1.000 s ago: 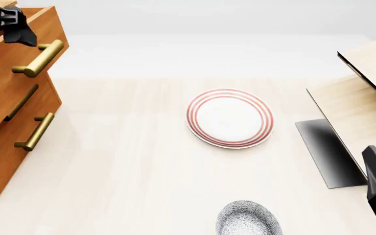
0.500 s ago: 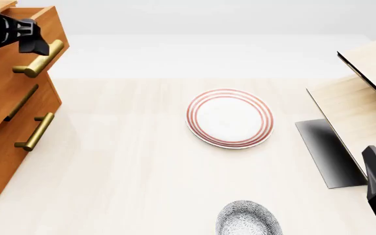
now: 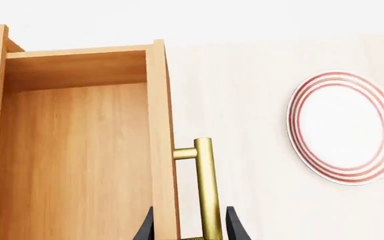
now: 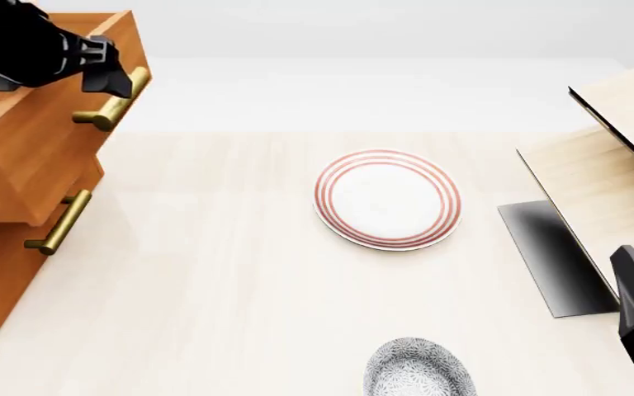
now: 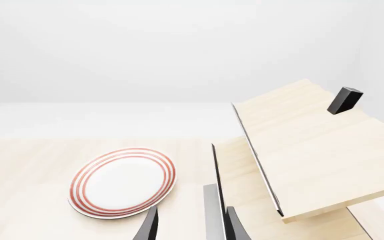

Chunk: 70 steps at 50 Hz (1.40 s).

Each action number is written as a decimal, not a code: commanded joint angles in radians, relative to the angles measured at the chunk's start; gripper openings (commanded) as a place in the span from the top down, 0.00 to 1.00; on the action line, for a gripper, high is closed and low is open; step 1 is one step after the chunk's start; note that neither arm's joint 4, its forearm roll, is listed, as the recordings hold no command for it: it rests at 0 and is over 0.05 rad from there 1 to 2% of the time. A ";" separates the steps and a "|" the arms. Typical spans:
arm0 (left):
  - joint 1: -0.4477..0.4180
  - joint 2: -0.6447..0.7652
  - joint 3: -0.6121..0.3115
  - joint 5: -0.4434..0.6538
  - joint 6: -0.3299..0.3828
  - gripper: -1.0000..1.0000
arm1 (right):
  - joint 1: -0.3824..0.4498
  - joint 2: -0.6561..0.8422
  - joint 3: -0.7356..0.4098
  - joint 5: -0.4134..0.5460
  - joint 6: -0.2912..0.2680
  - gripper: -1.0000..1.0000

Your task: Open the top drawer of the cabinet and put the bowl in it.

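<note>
Left gripper (image 4: 113,78) clenched on brass handle (image 3: 205,190) of top drawer (image 3: 78,150), drawer part-way out of cabinet (image 4: 9,247)

Right gripper (image 5: 188,227) idle, fingers apart, holding nothing

Bowl (image 4: 418,370) on table (image 4: 240,289) at near edge, well apart from drawer

Risks, judged: smooth round bar could slide from the fingers; off-line pull could jam drawer

Bowl deep, speckled; plate (image 4: 386,198) flat, red-ringed; drawer interior orange wood
</note>
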 commanded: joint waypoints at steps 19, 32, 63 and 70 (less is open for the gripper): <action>-0.126 0.000 -0.023 0.004 -0.048 0.00 | 0.000 -0.002 0.001 0.000 0.000 0.00; -0.166 -0.003 -0.028 0.003 -0.063 0.00 | 0.000 -0.002 0.001 0.000 0.000 0.00; -0.254 -0.007 -0.030 -0.024 -0.115 0.00 | 0.000 -0.001 0.001 0.000 0.001 0.00; -0.191 -0.046 -0.010 -0.010 -0.092 0.00 | 0.000 -0.001 0.001 0.000 0.001 0.00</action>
